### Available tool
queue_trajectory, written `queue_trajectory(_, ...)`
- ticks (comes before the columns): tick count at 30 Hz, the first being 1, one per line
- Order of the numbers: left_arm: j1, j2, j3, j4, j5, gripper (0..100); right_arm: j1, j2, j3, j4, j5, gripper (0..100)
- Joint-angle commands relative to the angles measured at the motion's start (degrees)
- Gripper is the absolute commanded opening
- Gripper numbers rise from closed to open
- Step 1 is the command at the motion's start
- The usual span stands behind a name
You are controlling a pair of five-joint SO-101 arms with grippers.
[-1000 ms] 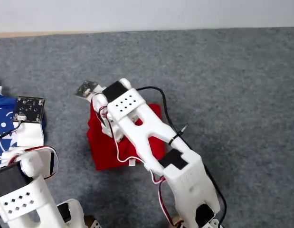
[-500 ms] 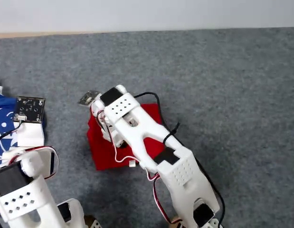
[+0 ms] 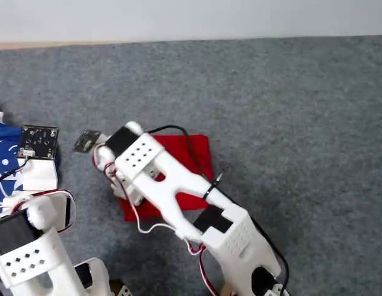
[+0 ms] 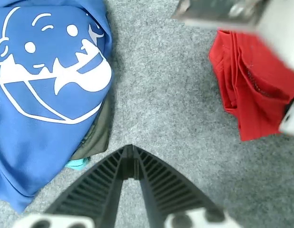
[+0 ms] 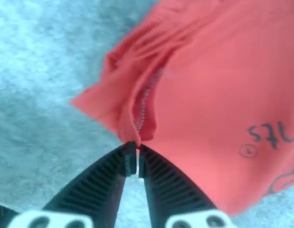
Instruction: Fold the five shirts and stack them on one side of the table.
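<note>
Red shirt point(image 3: 194, 153) lies folded near the middle of the grey table point(image 3: 302, 111); in the high view the right arm point(image 3: 178, 179) covers part of it. Your right wrist view adds what that hides: right gripper point(image 5: 132, 156) clenched on a bunched fold at the shirt's edge. Blue shirt point(image 4: 47, 80) sits at the table's left edge, and your left wrist view shows it topping darker folded layers point(image 4: 94, 140). Left gripper point(image 4: 132, 159) is clamped shut on nothing, over grey surface between the two shirts.

Grey carpeted table point(image 3: 302, 92) (pale wall point(image 3: 178, 18) behind)
</note>
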Motion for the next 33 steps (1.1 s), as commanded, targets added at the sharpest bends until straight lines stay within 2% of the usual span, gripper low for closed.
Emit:
queue_trajectory(1,-0.26,-0.70,-0.48,-0.62,0.35,0,-2.33,-3.30,-2.55,1.54,-0.35,1.0)
queue_trajectory(7,-0.26,-0.70,-0.48,-0.62,0.35,0,-4.44,-0.75,-2.55,1.54,-0.79,2.0)
queue_trajectory(9,-0.26,-0.70,-0.48,-0.62,0.35,0,-4.53,-0.92,-2.64,1.80,-2.11,6.7)
queue_trajectory(13,-0.26,-0.70,-0.48,-0.62,0.35,0,-4.26,-2.68,-2.64,2.68,-6.07,22.5)
queue_trajectory(15,-0.26,-0.70,-0.48,-0.62,0.35,0,-4.18,-4.35,-2.64,2.68,-6.24,25.1)
queue_trajectory(22,-0.26,-0.70,-0.48,-0.62,0.35,0,-3.82,-9.54,-2.64,2.68,-6.33,16.4)
queue_trajectory(28,-0.26,-0.70,-0.48,-0.62,0.35,0,-1.71,-7.08,-2.64,1.80,-6.24,0.9)
queue_trajectory(33,-0.26,-0.70,-0.48,-0.62,0.35,0,-0.31,-0.31,-2.73,-1.36,-6.24,0.9)
